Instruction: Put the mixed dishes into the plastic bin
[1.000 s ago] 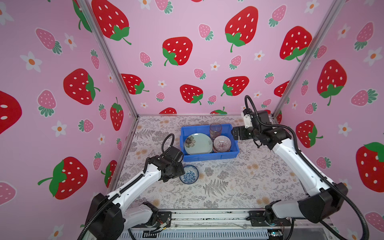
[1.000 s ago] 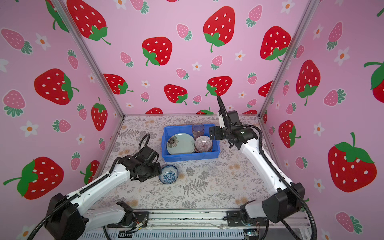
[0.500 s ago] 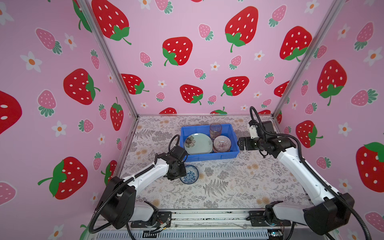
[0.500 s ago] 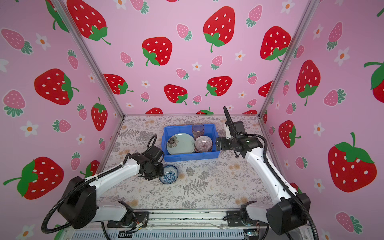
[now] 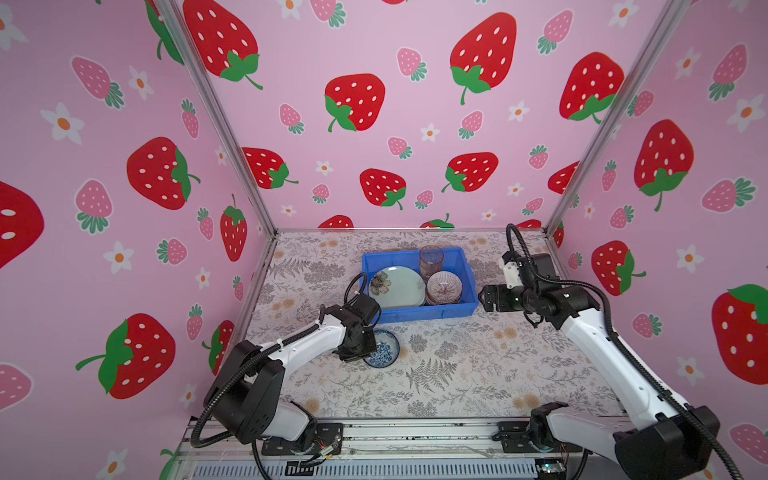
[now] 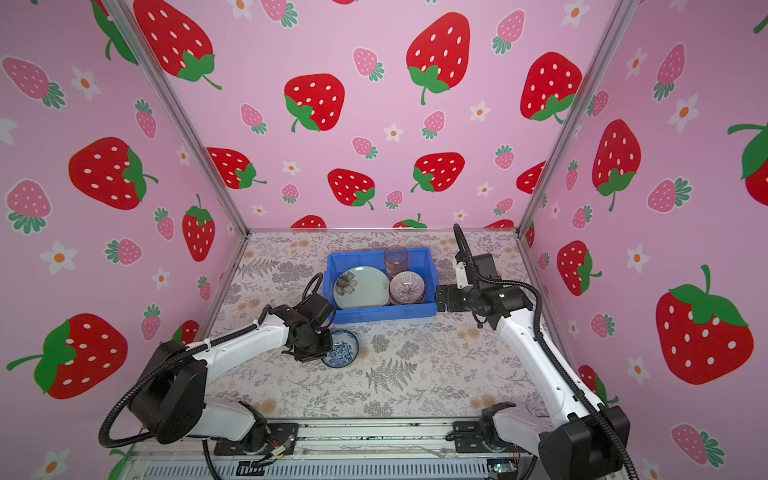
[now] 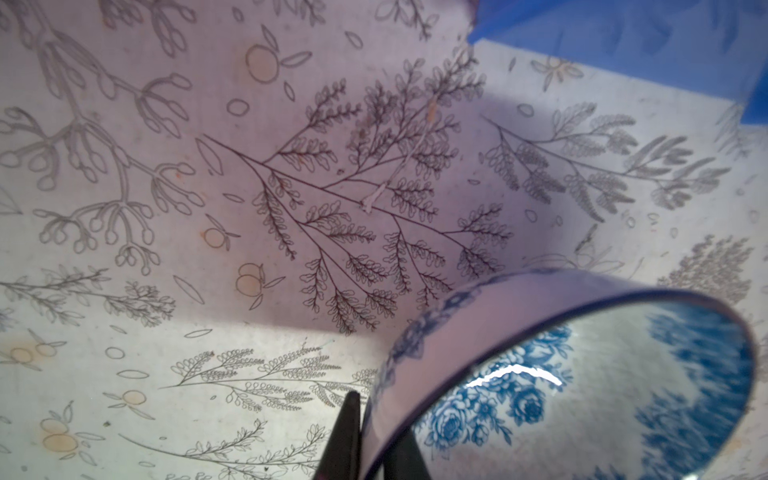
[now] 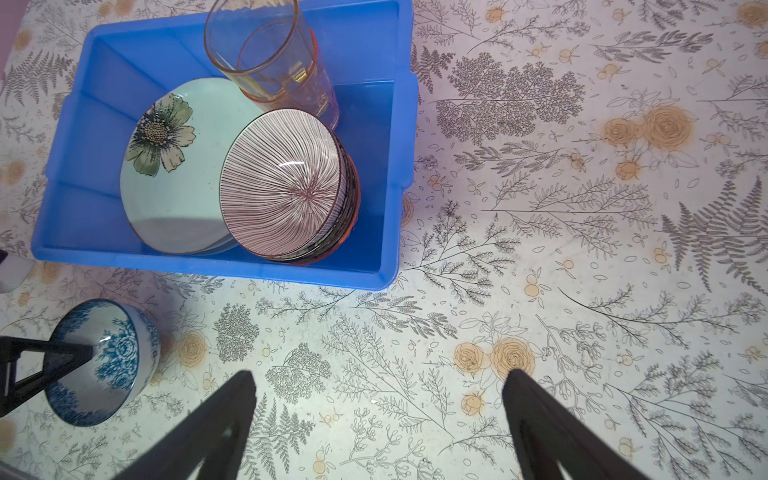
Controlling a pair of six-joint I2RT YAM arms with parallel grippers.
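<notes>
Blue-and-white floral ceramic bowl (image 5: 384, 353), pinched by its rim in my closed left gripper (image 7: 376, 419), sits just in front of the bright blue plastic bin (image 5: 415, 312).
Bin lies straight beyond the bowl, long axis crosswise to my reach, so its near wall must be cleared; my left arm is nearer, my right gripper (image 8: 380, 374) hangs spread and empty off the bin's right end. Only the left wrist view shows 1 jaw outside the bowl's wall and 1 inside.

blue bin (image 8: 187, 264), pale-green plate (image 8: 174, 199) w/ dark flower, striped bowl (image 8: 282, 183), amber tumbler (image 8: 274, 62), blue-white floral bowl (image 8: 104, 365).
</notes>
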